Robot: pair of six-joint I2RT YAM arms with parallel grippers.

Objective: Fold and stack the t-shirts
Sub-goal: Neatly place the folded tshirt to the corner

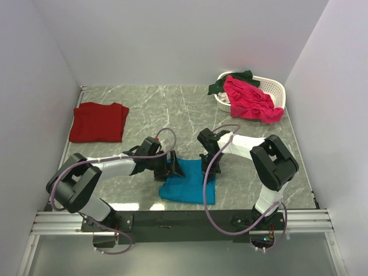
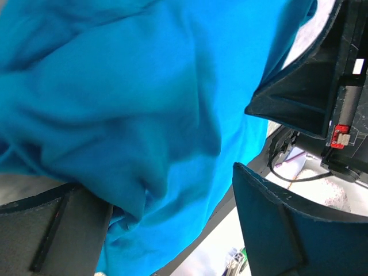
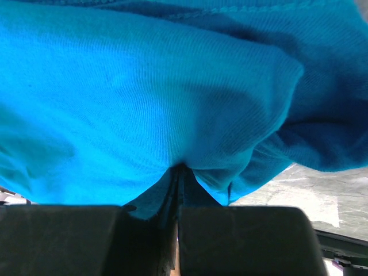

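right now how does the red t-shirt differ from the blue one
The red t-shirt lies far left on the table; the blue t-shirt lies at the near edge. The red t-shirt is a flat, neat rectangle, untouched; the blue t-shirt is rumpled, the right jaws shut on it. Both are plain cloth.

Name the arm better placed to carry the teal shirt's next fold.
Probably right: the right pincer is shut on a pinch of the teal shirt. The left pincer stands open, with cloth loose between its jaws.

Bright even light, blurry wrist close-ups
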